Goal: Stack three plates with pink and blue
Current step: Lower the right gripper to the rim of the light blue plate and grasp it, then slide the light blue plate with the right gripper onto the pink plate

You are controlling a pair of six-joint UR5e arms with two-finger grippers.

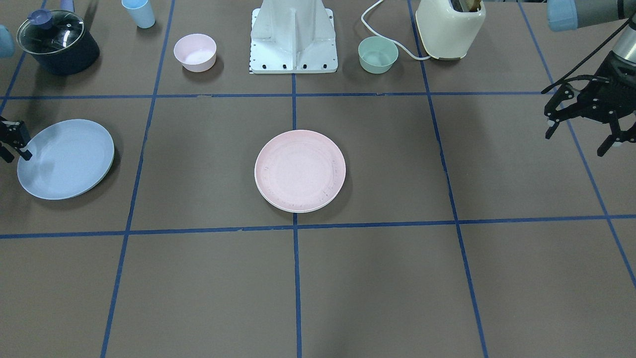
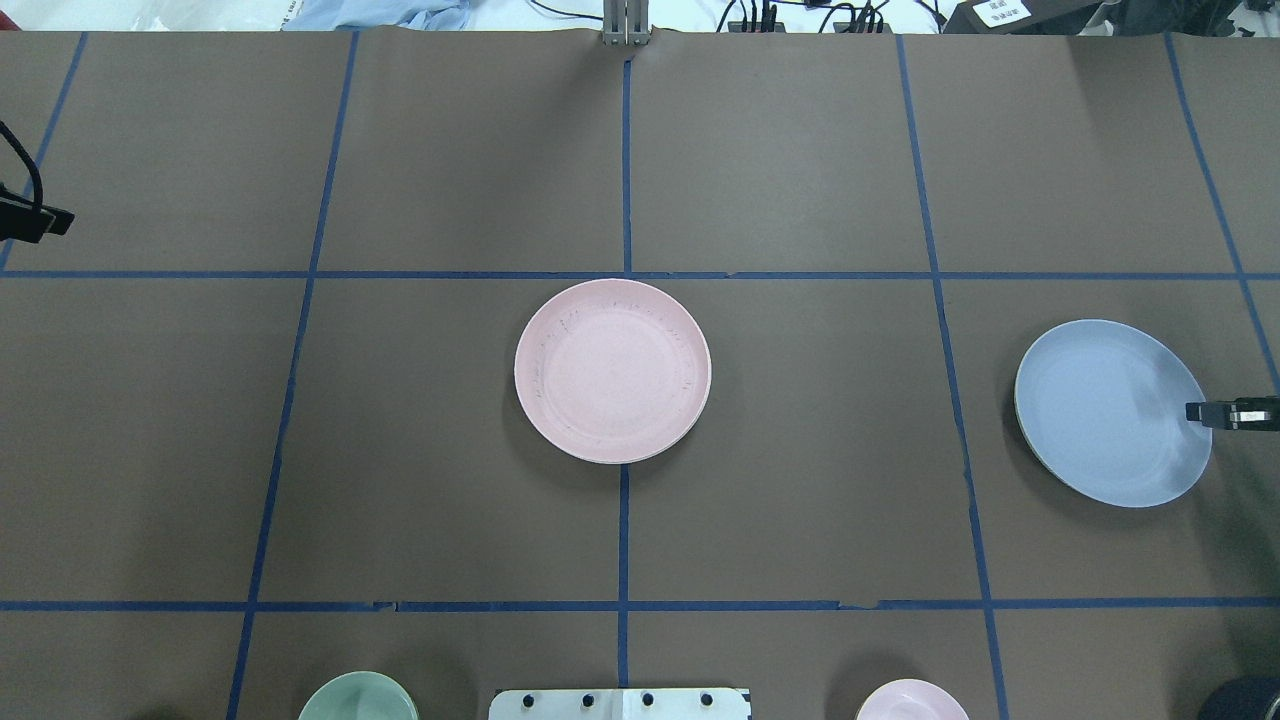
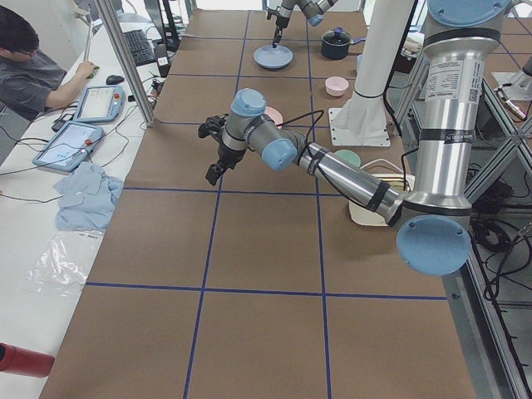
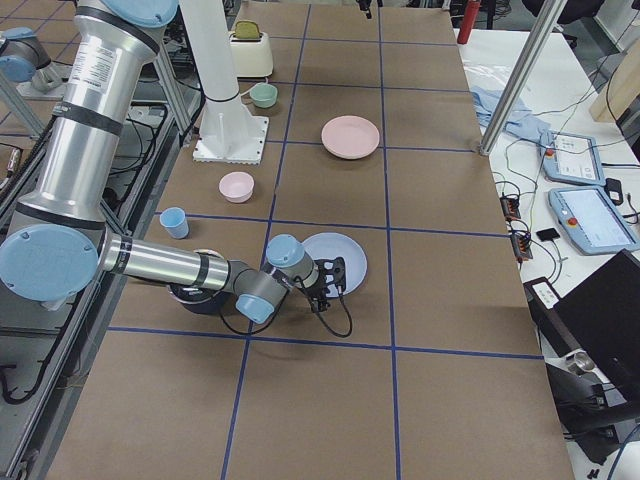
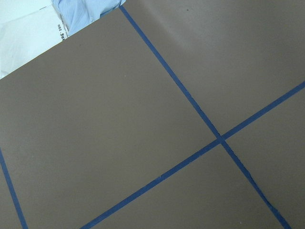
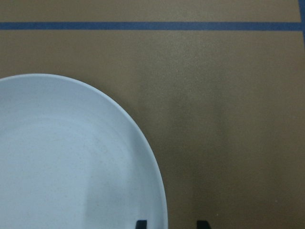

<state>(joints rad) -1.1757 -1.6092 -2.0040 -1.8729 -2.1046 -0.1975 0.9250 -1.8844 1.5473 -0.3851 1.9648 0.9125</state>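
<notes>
Though well apart, pink plate (image 1: 300, 170), blue plate (image 1: 65, 158)

left hand (image 1: 576, 141): raised, fingers spread wide, pointing down | right hand (image 1: 16, 156): low, arm outstretched, fingers apart

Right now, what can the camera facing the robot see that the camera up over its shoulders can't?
Only the camera facing the robot shows the cream toaster and the light blue plastic cup, both near the robot's base. Only the overhead camera shows the crumpled blue cloth beyond the table's far edge. Both show the pale pink round plastic plate in the middle, the light blue round plastic plate with the right claw at its rim, the small pink bowl and the small green bowl.
</notes>
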